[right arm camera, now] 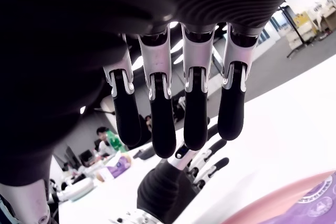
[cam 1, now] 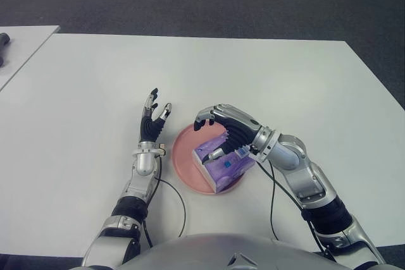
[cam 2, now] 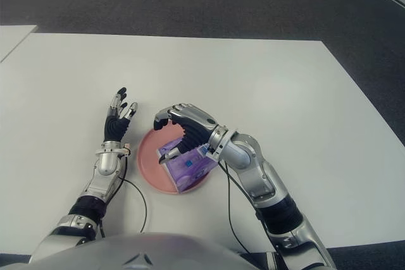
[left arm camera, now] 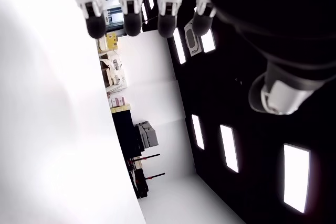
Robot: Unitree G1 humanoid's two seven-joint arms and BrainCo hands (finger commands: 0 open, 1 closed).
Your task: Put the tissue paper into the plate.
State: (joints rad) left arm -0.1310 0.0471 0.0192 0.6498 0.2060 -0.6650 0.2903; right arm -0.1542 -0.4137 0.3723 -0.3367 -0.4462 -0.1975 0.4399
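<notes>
One risk: the tissue paper (cam 1: pixel 223 162) lies tilted in the plate (cam 1: pixel 185 162), overhanging its 4 o'clock rim; the right hand (cam 1: pixel 223 132), fingers half curled above it, could drag it onto the counter (cam 1: pixel 253 74); the left hand (cam 1: pixel 152 121) shows open at 9 o'clock.

I see even, soft light from above in both eye views. The white table (cam 1: pixel 253 80) is bright but without strong glare, and the shadows under the right hand (cam 1: pixel 223 132) and the left hand (cam 1: pixel 152 120) are weak and short. The far floor looks dark and a little grainy. In the left wrist view the table surface is overexposed to pure white, the ceiling lamps (left arm camera: pixel 296 174) burn out, and the near fingers (left arm camera: pixel 95 11) are blurred. In the right wrist view the palm is almost black and the background is soft.
</notes>
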